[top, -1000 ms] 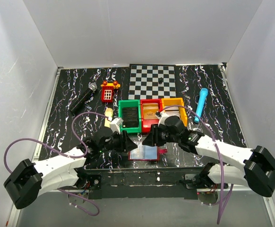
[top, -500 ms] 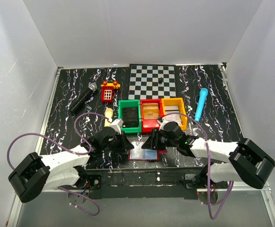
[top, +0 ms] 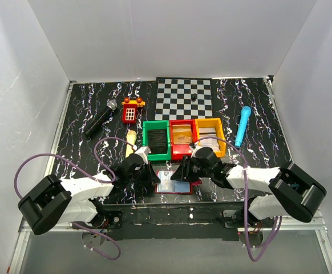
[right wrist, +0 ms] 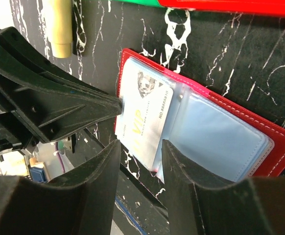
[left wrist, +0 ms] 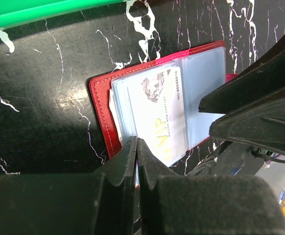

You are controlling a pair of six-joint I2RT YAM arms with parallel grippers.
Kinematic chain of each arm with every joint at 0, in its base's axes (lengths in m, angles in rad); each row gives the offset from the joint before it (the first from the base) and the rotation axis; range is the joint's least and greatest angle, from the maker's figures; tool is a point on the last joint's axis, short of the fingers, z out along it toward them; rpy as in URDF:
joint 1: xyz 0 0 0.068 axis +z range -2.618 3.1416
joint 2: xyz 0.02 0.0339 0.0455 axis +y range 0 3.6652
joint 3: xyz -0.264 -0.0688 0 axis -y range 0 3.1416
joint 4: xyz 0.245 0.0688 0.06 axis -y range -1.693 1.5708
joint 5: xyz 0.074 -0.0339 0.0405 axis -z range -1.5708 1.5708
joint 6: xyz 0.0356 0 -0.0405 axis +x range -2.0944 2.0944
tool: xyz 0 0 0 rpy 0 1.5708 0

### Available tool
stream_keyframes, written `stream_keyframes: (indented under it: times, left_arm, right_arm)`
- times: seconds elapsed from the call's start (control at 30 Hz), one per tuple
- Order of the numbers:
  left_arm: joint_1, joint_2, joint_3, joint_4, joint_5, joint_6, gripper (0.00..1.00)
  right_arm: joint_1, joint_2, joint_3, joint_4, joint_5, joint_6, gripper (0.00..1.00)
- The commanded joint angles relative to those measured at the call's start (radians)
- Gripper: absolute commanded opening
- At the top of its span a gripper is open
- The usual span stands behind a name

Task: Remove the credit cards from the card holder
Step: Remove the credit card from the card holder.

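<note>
A black table (top: 263,149) with white squiggly lines sits inside plain white walls. Close to its near edge lies the card holder (top: 175,184). It is dark red and lies open and flat, with its shiny pale blue sleeves facing up. It sits between the two arms, just in front of the bins.

The left gripper (left wrist: 136,143) has its two fingers pressed tight together. The tips pinch the edge of a pale credit card (left wrist: 159,115). The card says "VIP" and has a small grey picture at one end. It lies inside the left sleeve, within the red edges of the holder.

The right gripper (right wrist: 141,147) has its fingers spread apart and holds nothing. It hangs low over the holder, and the end of the card shows in the gap between the fingers. I cannot tell if those fingers touch the holder.

Just behind the holder, three bins stand side by side: a green bin (top: 156,156), a red bin (top: 182,121) and a yellow bin (top: 223,137). Something dark lies in the green one, something tan in the red one and something pale in the yellow one. A small tan stick (top: 132,137) lies left of the green bin.

Farther back are a black microphone (top: 101,119), a red toy phone (top: 131,111) and a blue tube (top: 243,127). A checkerboard (top: 180,105) lies at the far edge.
</note>
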Motion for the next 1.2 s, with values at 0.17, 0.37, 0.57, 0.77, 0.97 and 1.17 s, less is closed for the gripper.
stream_keyframes:
  times: [0.17,0.37,0.57,0.77,0.97,1.17]
  left_arm:
    - [0.004,0.017,-0.008,0.040,0.001,-0.019,0.00]
    - [0.004,0.025,-0.019,0.038,0.004,-0.031,0.00]
    - [0.004,-0.061,-0.019,0.001,-0.014,-0.041,0.00]
    - [0.004,-0.145,0.018,-0.039,-0.022,-0.021,0.05]
    - [0.004,-0.081,0.027,-0.006,-0.005,-0.014,0.00]
    - [0.004,-0.033,0.002,0.050,0.009,-0.028,0.00]
  right_arm:
    - [-0.004,0.064,0.033,0.056,-0.019,0.001,0.45]
    - [-0.004,0.088,0.025,0.091,-0.025,0.013,0.44]
    - [-0.004,0.084,0.019,0.100,-0.022,0.015,0.43]
    - [-0.004,0.074,0.013,0.103,-0.019,0.016,0.43]
    - [-0.004,0.050,0.014,0.109,-0.016,0.005,0.43]
    - [-0.001,0.070,0.027,0.119,-0.033,0.002,0.43]
